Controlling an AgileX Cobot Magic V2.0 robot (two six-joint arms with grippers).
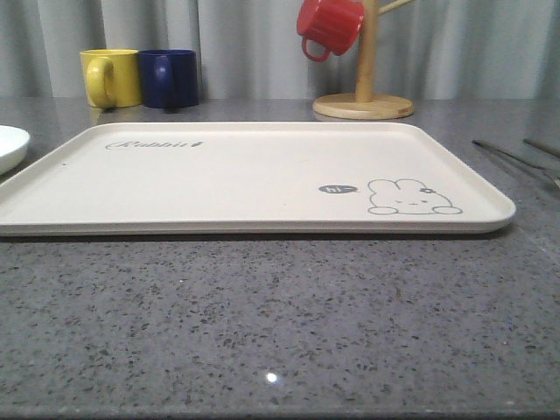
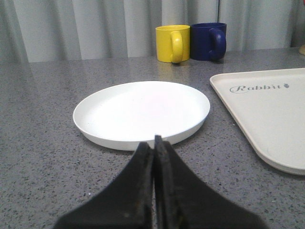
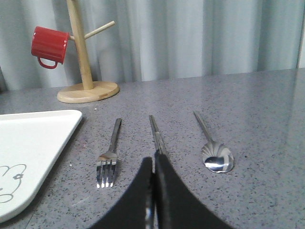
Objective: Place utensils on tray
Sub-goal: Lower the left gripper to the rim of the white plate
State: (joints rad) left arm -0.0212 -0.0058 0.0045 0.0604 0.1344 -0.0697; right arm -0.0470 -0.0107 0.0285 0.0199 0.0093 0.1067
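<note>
Three utensils lie side by side on the grey table to the right of the tray point(image 3: 28, 138): a fork point(image 3: 108, 160), a knife and a spoon point(image 3: 215, 155). My right gripper point(image 3: 153, 156) is shut just above the near end of the knife, whose near part is hidden behind its fingers. In the front view the cream rabbit tray point(image 1: 262, 175) is bare, and slim utensil handles point(image 1: 516, 160) show at its far right. My left gripper point(image 2: 153, 140) is shut with nothing in it, just in front of the white plate point(image 2: 143, 112).
A yellow mug point(image 1: 111, 77) and a blue mug point(image 1: 171, 77) stand behind the tray's left end. A red mug point(image 1: 330, 26) hangs on a wooden mug tree point(image 1: 363, 96) at the back right. The plate's edge point(image 1: 9, 149) sits left of the tray.
</note>
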